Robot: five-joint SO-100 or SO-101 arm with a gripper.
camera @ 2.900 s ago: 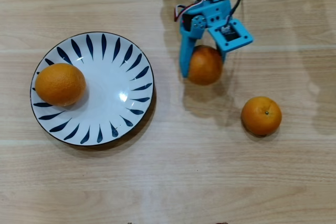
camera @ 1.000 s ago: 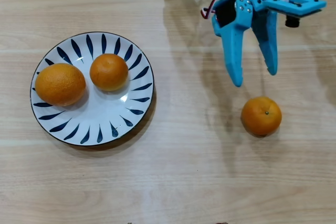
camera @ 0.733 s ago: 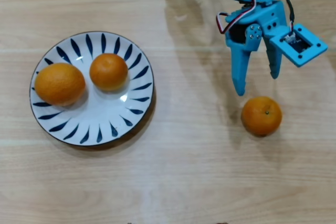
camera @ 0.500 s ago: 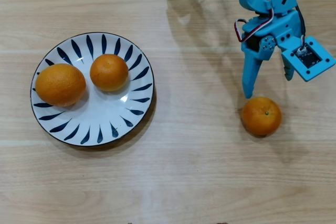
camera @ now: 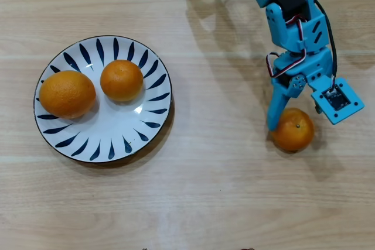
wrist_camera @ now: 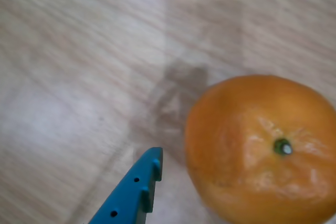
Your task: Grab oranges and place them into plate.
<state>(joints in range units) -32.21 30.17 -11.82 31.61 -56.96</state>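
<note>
On the pale wood-grain counter [camera: 211, 191] the plate [camera: 143, 118] sits at the left of the overhead view, white with dark blue petal strokes around its rim. Two oranges lie on it: the larger orange [camera: 67, 93] near the plate's left rim, and a smaller orange [camera: 121, 80] just right of it, close together near the upper middle of the plate.

Well to the right of the plate, the third orange [camera: 293, 130] rests on the bare counter, its green stem dot facing up. The blue arm [camera: 290, 21] reaches down from the top edge of that view and ends over this fruit. One of its fingers [camera: 275, 109] stands at the orange's left side, touching or just beside the skin; the other is hidden beneath the wrist camera block [camera: 337, 100], so the fingers [camera: 291, 120] seem to straddle the fruit, but I cannot tell how wide they are or whether they grip it.

From the wrist view, the same third orange [wrist_camera: 262, 150] fills the lower right, stem dot up, and a single blue fingertip [wrist_camera: 137, 187] pokes in from the bottom edge just left of it with a narrow strip of counter [wrist_camera: 68, 77] between them.
</note>
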